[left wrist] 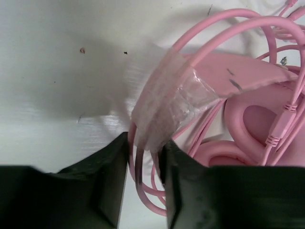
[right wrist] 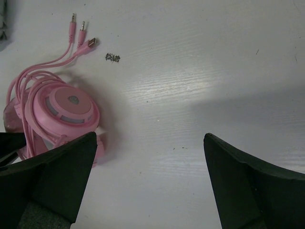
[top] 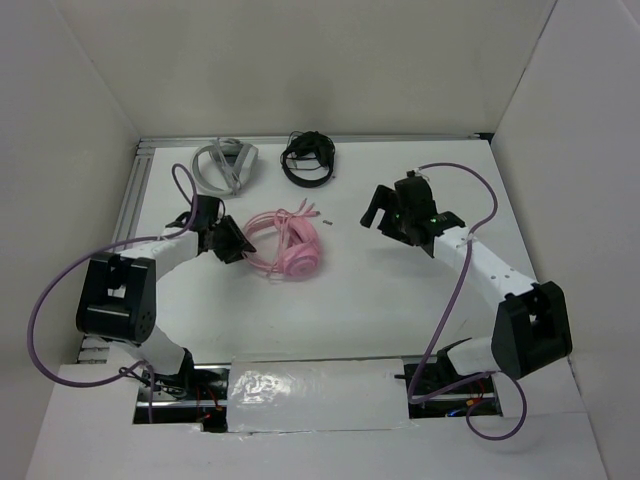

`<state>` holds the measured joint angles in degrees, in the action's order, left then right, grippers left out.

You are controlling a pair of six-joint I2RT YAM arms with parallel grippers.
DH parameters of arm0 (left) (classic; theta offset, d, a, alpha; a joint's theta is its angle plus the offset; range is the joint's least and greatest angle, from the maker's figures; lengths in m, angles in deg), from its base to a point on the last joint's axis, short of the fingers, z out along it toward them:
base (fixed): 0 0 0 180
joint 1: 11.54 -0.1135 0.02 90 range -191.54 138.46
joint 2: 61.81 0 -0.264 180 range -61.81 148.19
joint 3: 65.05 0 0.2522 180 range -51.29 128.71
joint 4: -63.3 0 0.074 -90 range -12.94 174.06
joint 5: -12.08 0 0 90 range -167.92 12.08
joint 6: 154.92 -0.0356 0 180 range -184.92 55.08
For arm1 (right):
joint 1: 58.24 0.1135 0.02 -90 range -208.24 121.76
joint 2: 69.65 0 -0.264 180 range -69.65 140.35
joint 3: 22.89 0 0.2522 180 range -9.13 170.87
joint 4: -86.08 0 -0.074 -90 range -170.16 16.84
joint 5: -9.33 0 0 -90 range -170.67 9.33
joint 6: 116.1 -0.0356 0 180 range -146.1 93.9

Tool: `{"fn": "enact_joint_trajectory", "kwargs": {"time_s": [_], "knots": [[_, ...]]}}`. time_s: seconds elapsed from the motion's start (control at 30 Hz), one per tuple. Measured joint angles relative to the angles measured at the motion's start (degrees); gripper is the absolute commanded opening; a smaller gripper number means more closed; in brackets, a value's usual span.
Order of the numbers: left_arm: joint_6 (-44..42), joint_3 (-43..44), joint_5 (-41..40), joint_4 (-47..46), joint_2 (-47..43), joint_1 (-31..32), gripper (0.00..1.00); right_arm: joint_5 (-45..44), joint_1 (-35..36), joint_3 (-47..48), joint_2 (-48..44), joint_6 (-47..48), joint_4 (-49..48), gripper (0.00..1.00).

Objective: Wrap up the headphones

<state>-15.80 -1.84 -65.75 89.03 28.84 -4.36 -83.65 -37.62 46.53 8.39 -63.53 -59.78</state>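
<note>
Pink headphones (top: 295,252) look nearly wrapped: left gripper (left wrist: 144,141) straddles the headband (left wrist: 228,71), grip unclear, right gripper (right wrist: 150,138) gapes empty; a snag-free withdrawal seems next.

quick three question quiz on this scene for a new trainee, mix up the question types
1. True or false: the right gripper holds the pink headphones.
2. What sits between the fingers of the left gripper? A the pink headband B a cloth C nothing
3. How many pairs of headphones lie on the table?
Key: 1 false, its jaws stand wide open, gripping nothing. 2 A. 3 three: the pink headphones, the grey pair, the black pair.
</note>
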Motion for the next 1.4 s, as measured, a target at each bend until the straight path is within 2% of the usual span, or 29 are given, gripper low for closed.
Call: {"fn": "enact_joint_trajectory", "kwargs": {"time_s": [0.07, 0.1, 0.17, 0.3, 0.33, 0.53, 0.67, 0.77, 0.97, 1.13, 1.23, 1.4], "knots": [[0.3, 0.1, -0.3, 0.1, -0.1, 0.0, 0.57, -0.2, 0.0, 0.0, -0.2, 0.0, 0.0, 1.00], [0.5, 0.1, -0.4, 0.3, -0.1, 0.0, 0.59, -0.3, 0.0, 0.0, -0.3, -0.1, 0.0, 1.00], [0.6, 0.0, -1.6, 1.2, -0.8, 0.0, 0.70, -0.4, 0.0, 0.0, -0.5, -0.2, 0.0, 1.00], [0.8, 0.0, -4.0, 3.3, -3.8, 0.0, 0.78, -0.7, 0.1, 0.0, -0.7, -0.2, 0.0, 1.00], [0.8, 0.0, -4.8, 3.7, -4.8, 0.0, 0.86, -0.8, 0.1, 0.0, -0.8, -0.2, 0.0, 1.00], [1.0, 0.3, -8.0, 7.2, -9.0, -0.9, 0.99, -1.9, 0.7, 0.0, -1.5, -0.2, 0.3, 1.00], [0.7, 1.5, -9.4, 11.3, -12.3, -2.3, 0.99, -3.3, 0.9, -1.0, -4.4, -0.2, -0.1, 1.00], [0.2, 1.6, -9.1, 13.3, -19.4, -2.5, 0.99, -4.8, 0.9, -3.9, -9.5, -0.3, -0.8, 1.00], [-0.9, -1.3, -7.2, 15.5, -44.8, -2.0, 0.99, -11.2, 1.0, -9.9, -22.8, -1.7, 0.4, 1.00], [0.3, -8.9, -3.8, 15.1, -63.6, -0.5, 0.99, -17.4, 1.0, -11.5, -33.1, -3.9, 3.2, 1.00], [0.7, -9.9, -2.6, 16.6, -64.8, -0.5, 0.99, -19.3, 1.1, -12.9, -38.4, -4.7, 3.6, 1.00], [0.9, -9.4, -2.0, 18.6, -60.6, -0.5, 0.99, -21.0, 1.2, -15.3, -45.2, -6.1, 5.2, 1.00]]}}
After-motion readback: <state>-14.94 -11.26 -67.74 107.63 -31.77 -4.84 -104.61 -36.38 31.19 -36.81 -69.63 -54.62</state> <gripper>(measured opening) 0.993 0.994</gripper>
